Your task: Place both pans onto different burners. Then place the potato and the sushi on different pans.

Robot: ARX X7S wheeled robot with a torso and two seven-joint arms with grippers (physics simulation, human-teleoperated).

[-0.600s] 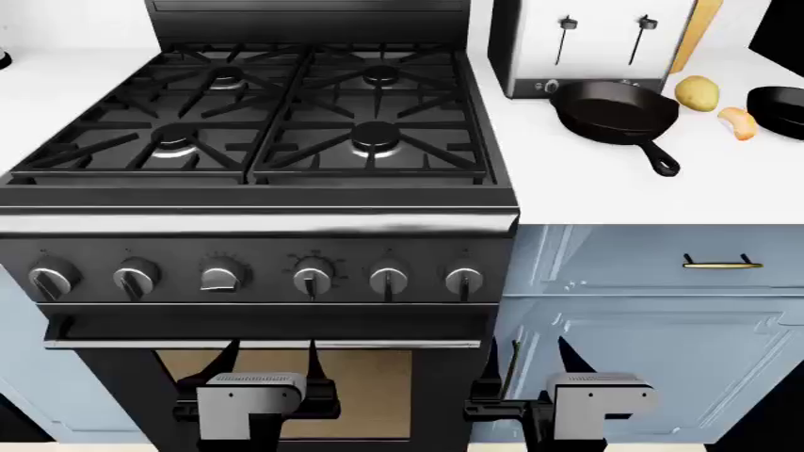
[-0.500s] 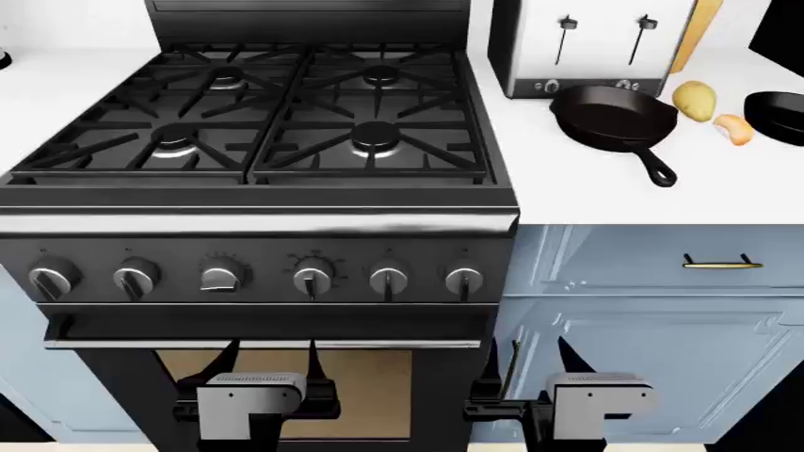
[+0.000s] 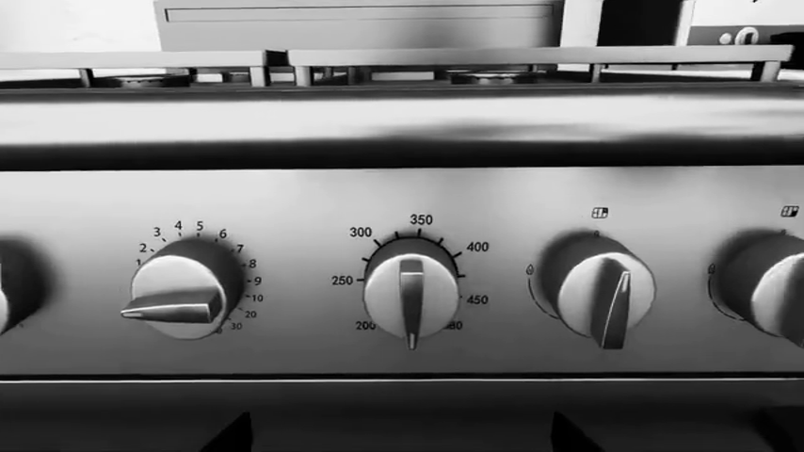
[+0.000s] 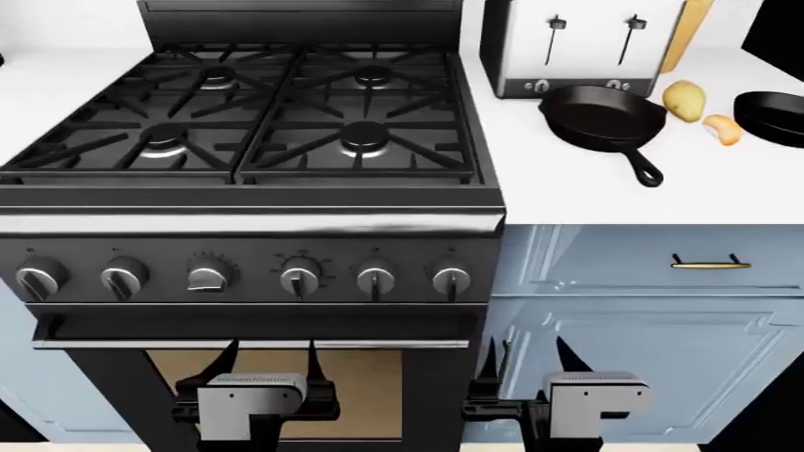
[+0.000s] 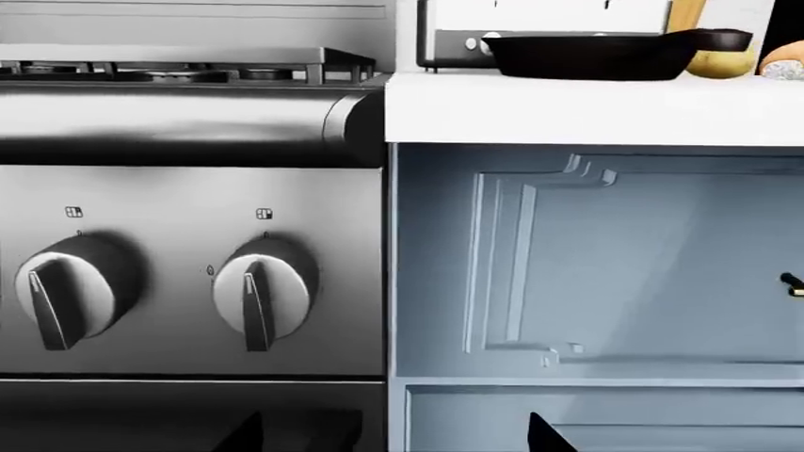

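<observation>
1. Two pans sit on the white counter (image 4: 590, 202) at the upper right of the head view, none on a burner yet: the long-handled skillet (image 4: 601, 115) in front of the toaster (image 4: 578, 47), and the smaller pan (image 4: 769, 117) cut off by the right edge.
2. Both are empty. The potato (image 4: 683, 100) and the sushi (image 4: 721, 129) lie on the counter between them, the potato just beside the skillet's rim.
3. The skillet's handle runs toward the lower right.
4. Both grippers hang low at the bottom of the frame, before the oven front. The right gripper (image 4: 524, 363) is nearer the pans; its fingers stand apart, as do the left gripper's (image 4: 267, 363).
5. All four burners (image 4: 361, 137) are bare.
</observation>
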